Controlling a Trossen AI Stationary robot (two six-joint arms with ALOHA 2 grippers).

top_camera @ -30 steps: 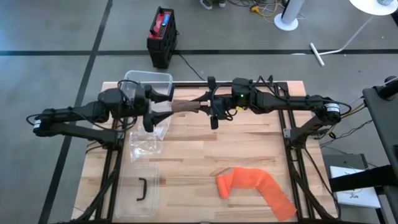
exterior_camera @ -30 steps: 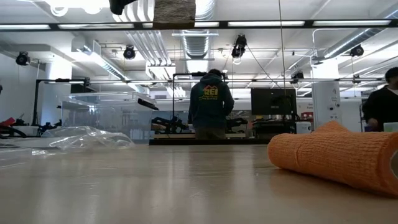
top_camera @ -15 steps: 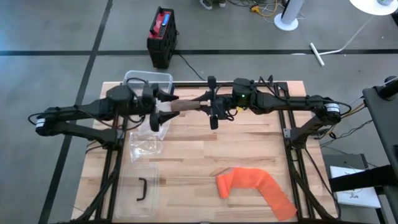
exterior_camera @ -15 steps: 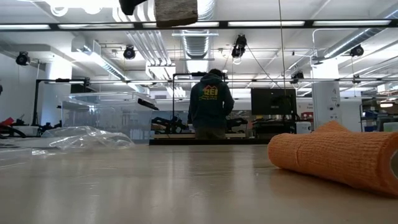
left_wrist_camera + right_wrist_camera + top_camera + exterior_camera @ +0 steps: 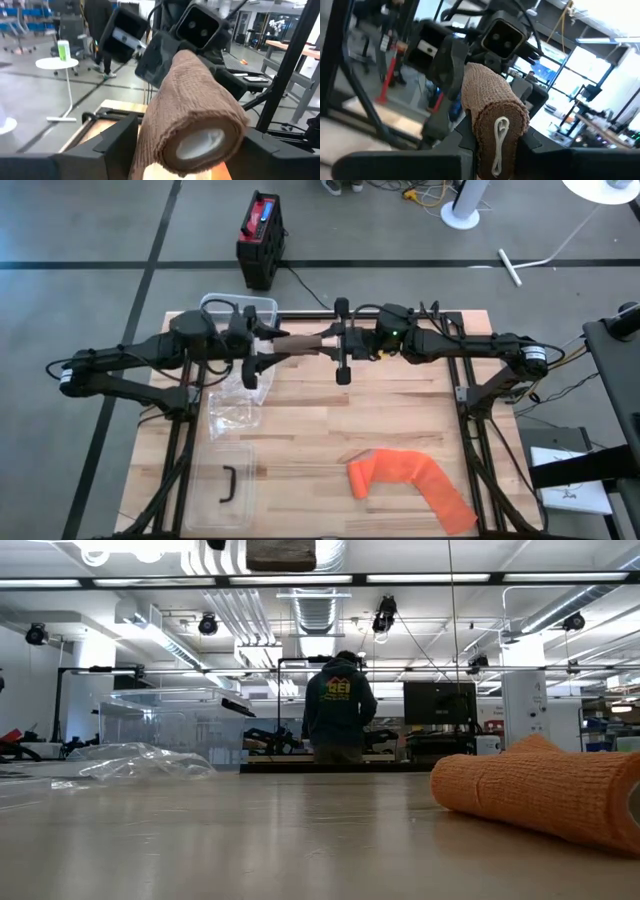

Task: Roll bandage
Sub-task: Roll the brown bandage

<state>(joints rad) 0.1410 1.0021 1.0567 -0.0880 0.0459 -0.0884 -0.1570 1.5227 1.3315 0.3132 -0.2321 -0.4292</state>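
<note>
A brown bandage roll (image 5: 300, 341) hangs level high above the table's far middle, stretched between my two grippers; the low view catches only its underside (image 5: 281, 553). My left gripper (image 5: 258, 350) has its fingers around the roll's left end (image 5: 195, 115). My right gripper (image 5: 335, 345) is shut on the other end, where the roll's white core shows, squeezed flat. An orange bandage (image 5: 405, 477) lies unrolled on the table's near right. My left gripper has the roll's left end (image 5: 200, 135) between its two fingers (image 5: 122, 137), coming level from the table's left, along the roll. Both fingers stand flush against the roll's sides. The roll is clear of the table. My right gripper pinches the roll's right end (image 5: 492, 115) between its two fingers (image 5: 465, 135), level from the table's right and along the roll. That end faces its camera. The roll is held level and lifted clear.
A clear plastic box (image 5: 238, 310) stands at the far left, a crumpled clear bag (image 5: 235, 405) in front of it, and a clear lid with a black handle (image 5: 225, 480) near the front left. A person (image 5: 338, 710) stands beyond the table.
My left gripper has moved toward the table's right and a little up, rolling its wrist, and its fingers now stand around the roll's left end. My right gripper has stayed in place but rolled its wrist, turning the roll with it.
</note>
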